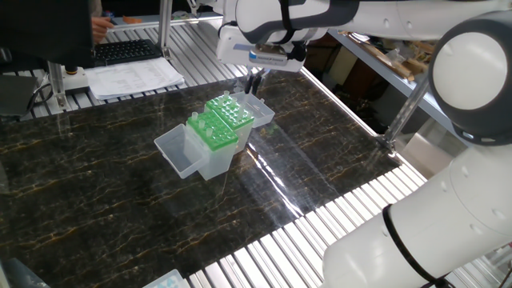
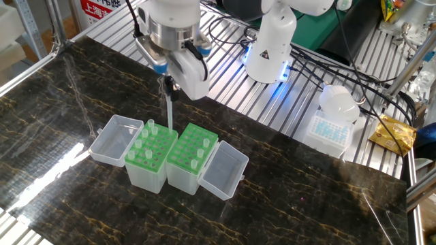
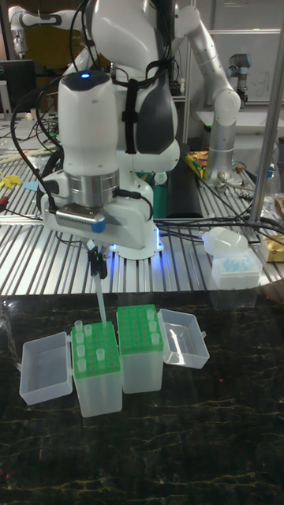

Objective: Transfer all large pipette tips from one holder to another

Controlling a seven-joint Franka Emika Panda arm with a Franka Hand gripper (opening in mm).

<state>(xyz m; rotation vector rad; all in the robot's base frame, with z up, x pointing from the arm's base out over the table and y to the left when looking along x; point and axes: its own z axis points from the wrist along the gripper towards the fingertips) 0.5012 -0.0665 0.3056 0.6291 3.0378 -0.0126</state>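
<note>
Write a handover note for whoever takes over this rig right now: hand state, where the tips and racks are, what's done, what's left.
Hand: shut on one large pipette tip, held upright above the far edge of the two racks, its lower end at a hole in the left rack's far right corner.
Racks: two green-topped boxes side by side on the dark table, both clear lids open outward. In the other fixed view, the left rack carries most of the tips; the right rack shows only a few.
Done: which tips have already been transferred cannot be told from here.
Left: seat the held tip, then carry on with the remaining tips. Source and destination rack are not certain; check before continuing.
</note>
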